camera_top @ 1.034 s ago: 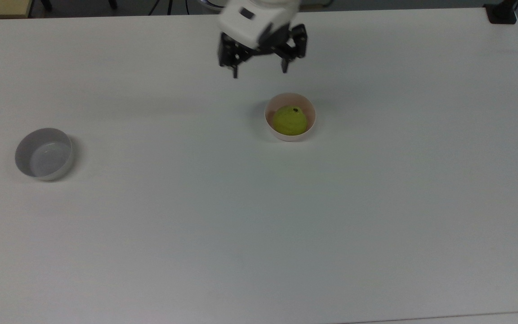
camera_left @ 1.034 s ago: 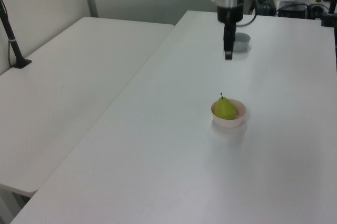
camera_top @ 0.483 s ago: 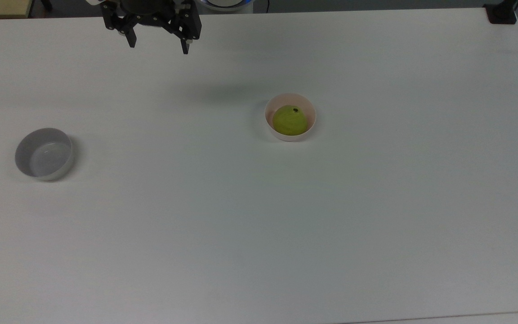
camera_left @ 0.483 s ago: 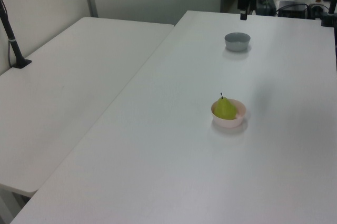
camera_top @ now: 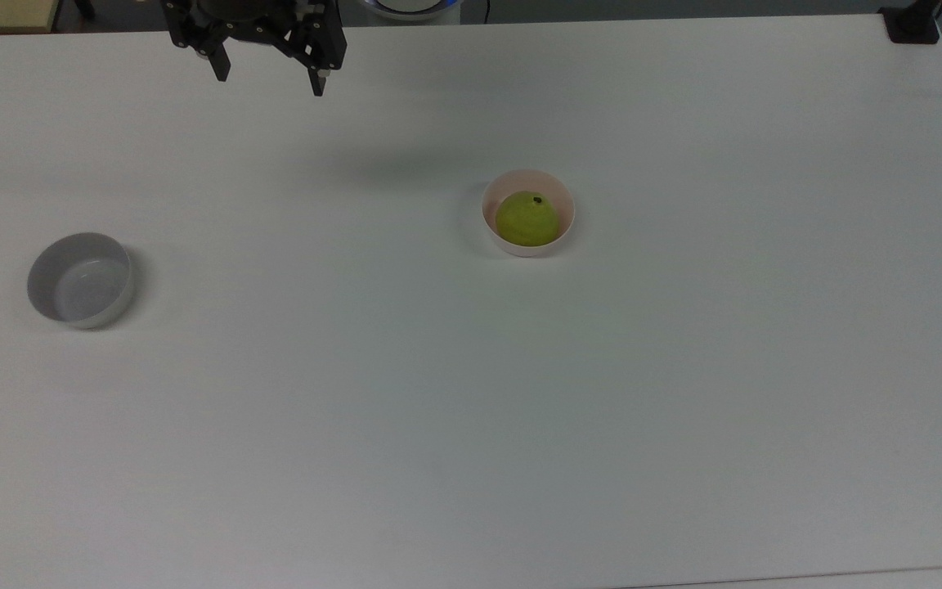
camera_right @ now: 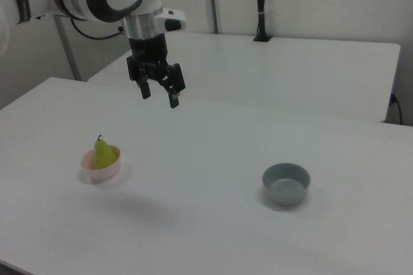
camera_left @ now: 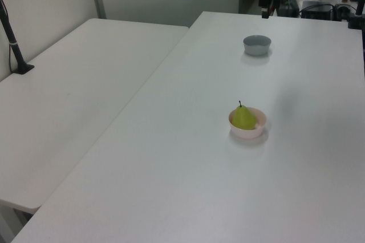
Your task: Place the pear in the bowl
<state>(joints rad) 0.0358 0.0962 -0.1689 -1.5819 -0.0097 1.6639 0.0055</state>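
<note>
Jaws spread wide and holding nothing, the gripper (camera_top: 268,85) hangs high above the white table (camera_top: 684,409), near its far edge in the top view and well apart from everything on it. The pear (camera_top: 527,219) sits upright inside the pink bowl (camera_top: 494,229), stem up (it fills most of the bowl), so the task looks done.

Little seems likely to go wrong from here: the main risk is a low sweep of the arm back over the table's middle, which could clip the light bowl and tip the pear out.

A grey bowl (camera_top: 78,280) stands empty toward the top view's left, well apart from the pink one. Nothing lies between the gripper and either bowl. A second white table (camera_left: 74,94) adjoins on the left view's left.
</note>
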